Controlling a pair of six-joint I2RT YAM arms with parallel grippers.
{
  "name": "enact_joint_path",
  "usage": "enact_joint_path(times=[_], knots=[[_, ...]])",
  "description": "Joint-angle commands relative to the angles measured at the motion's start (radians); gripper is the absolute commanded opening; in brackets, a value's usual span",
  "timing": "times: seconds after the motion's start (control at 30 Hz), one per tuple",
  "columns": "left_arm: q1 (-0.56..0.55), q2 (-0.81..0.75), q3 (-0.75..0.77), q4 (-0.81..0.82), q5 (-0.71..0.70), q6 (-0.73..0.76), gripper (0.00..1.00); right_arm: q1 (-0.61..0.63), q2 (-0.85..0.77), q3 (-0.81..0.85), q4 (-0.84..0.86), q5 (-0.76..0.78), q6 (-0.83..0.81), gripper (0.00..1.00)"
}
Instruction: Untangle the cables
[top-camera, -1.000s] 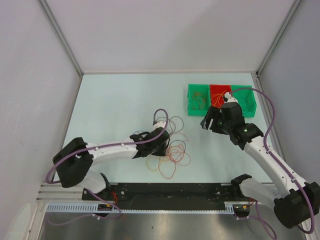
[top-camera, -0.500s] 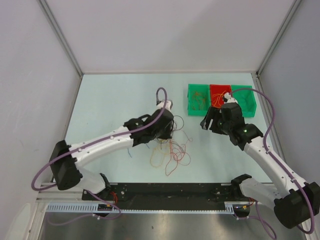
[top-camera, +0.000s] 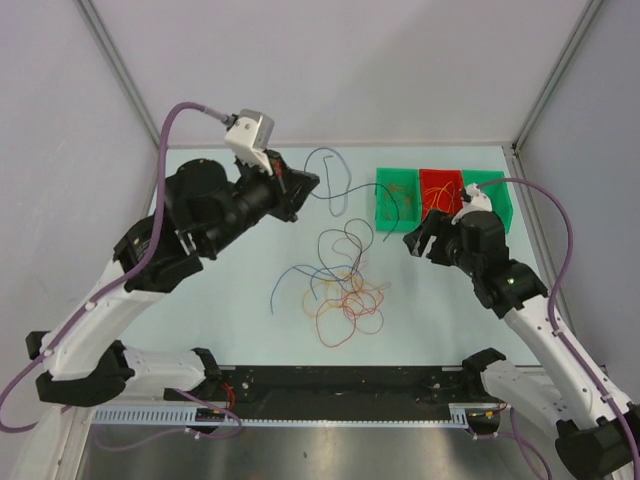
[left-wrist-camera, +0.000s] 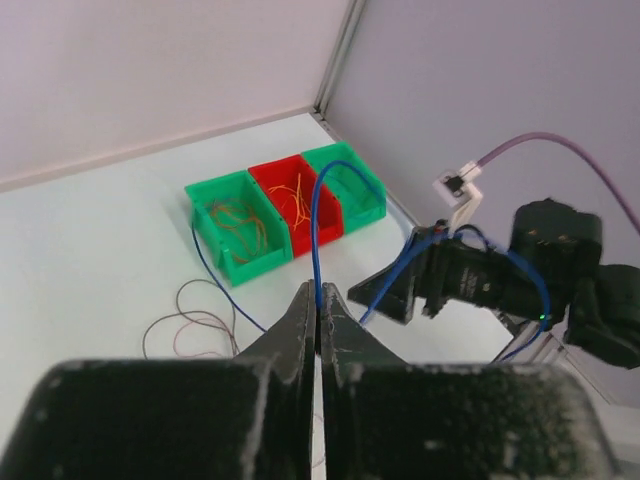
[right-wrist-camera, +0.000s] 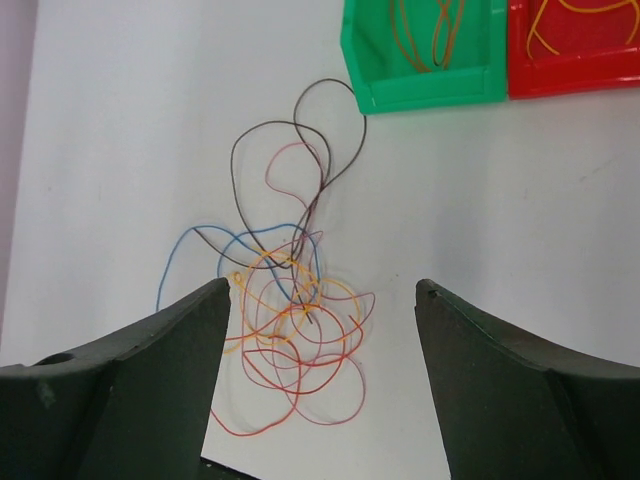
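Left tool (left-wrist-camera: 318, 298) pinches a blue cable (left-wrist-camera: 313, 230) arching above it.

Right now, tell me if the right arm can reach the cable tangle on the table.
Probably yes: the right gripper is open, facing the tangle with nothing between, and the left gripper holds a blue cable well clear.

Setting: a robotics lab test cell. Plain white panel walls (top-camera: 330, 70) in aluminium framing (top-camera: 118, 75) enclose a pale table (top-camera: 220, 260). The left arm (top-camera: 100, 310) and right arm (top-camera: 545, 330) are bolted to a black base plate (top-camera: 340, 385) at its near edge. Green and red sorting bins (top-camera: 393, 225) stand at the far right.
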Motion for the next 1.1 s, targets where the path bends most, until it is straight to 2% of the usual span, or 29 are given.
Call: enact_joint_path(times=[0.0, 0.23, 0.37, 0.67, 0.8, 1.07], knots=[[-0.004, -0.071, -0.189, 0.055, 0.018, 0.080, 0.00, -0.006, -0.082, 0.005, 0.065, -0.061, -0.034, 0.80], [-0.004, -0.162, -0.412, 0.138, 0.131, 0.079, 0.00, -0.017, -0.185, 0.005, 0.215, -0.270, -0.069, 0.81], [-0.004, -0.168, -0.437, 0.129, 0.177, 0.108, 0.00, -0.017, -0.174, 0.006, 0.319, -0.521, -0.068, 0.80], [-0.004, -0.179, -0.425, 0.110, 0.410, 0.168, 0.00, -0.011, -0.090, 0.015, 0.574, -0.856, 0.026, 0.72], [-0.004, -0.191, -0.440, 0.126, 0.493, 0.159, 0.00, 0.009, -0.050, 0.017, 0.703, -0.914, 0.106, 0.68], [-0.004, -0.197, -0.462, 0.147, 0.510, 0.131, 0.00, 0.077, -0.016, 0.035, 0.728, -0.894, 0.101, 0.62]])
